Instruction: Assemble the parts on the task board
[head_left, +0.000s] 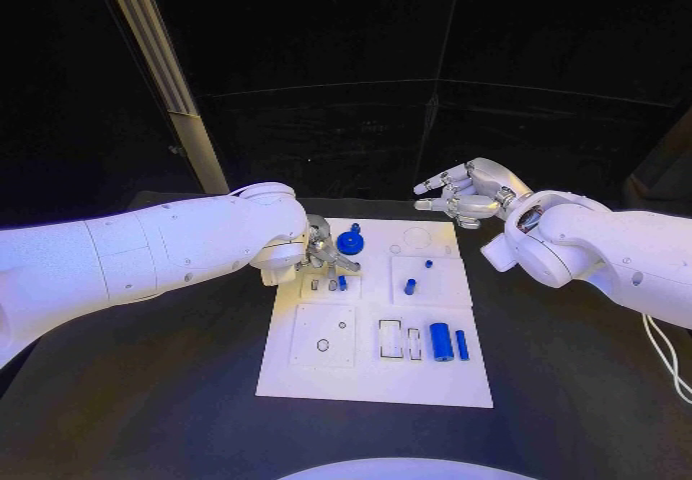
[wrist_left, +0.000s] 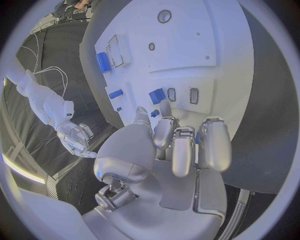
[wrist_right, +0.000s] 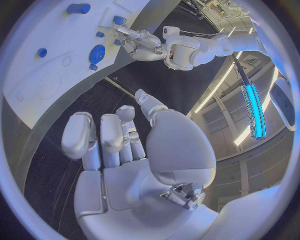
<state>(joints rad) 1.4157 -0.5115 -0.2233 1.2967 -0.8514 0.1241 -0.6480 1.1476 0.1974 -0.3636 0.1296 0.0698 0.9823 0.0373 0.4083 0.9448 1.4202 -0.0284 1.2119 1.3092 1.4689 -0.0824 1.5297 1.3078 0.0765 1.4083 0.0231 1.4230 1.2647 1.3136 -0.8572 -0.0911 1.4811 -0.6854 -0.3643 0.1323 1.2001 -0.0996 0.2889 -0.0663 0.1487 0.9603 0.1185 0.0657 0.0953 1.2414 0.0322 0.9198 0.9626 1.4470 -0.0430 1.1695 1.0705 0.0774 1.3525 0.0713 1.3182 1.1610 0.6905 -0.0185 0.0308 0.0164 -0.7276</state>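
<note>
1. Black table (head_left: 173, 400) fills the head view, with the white task board (head_left: 375, 385) in its middle. The left hand (head_left: 323, 252) is down over the board's far left part, fingers curled close to a small blue part (head_left: 342, 283); whether it grips anything cannot be told from here. A round blue knob (head_left: 352, 241) sits just beside that hand. Two blue cylinders (head_left: 441, 341) lie side by side near the board's near right corner. The right hand (head_left: 470, 192) hangs beyond the board's far right corner, fingers spread, holding nothing.
2. Left wrist view: the left hand's (wrist_left: 178, 142) fingertips (wrist_left: 165, 107) hang above a small blue block (wrist_left: 157, 95) on the board (wrist_left: 187, 45); a hold cannot be confirmed.
3. Right wrist view: the right hand (wrist_right: 125, 150) is empty, fingers apart, off the board's (wrist_right: 37, 75) edge.
</note>
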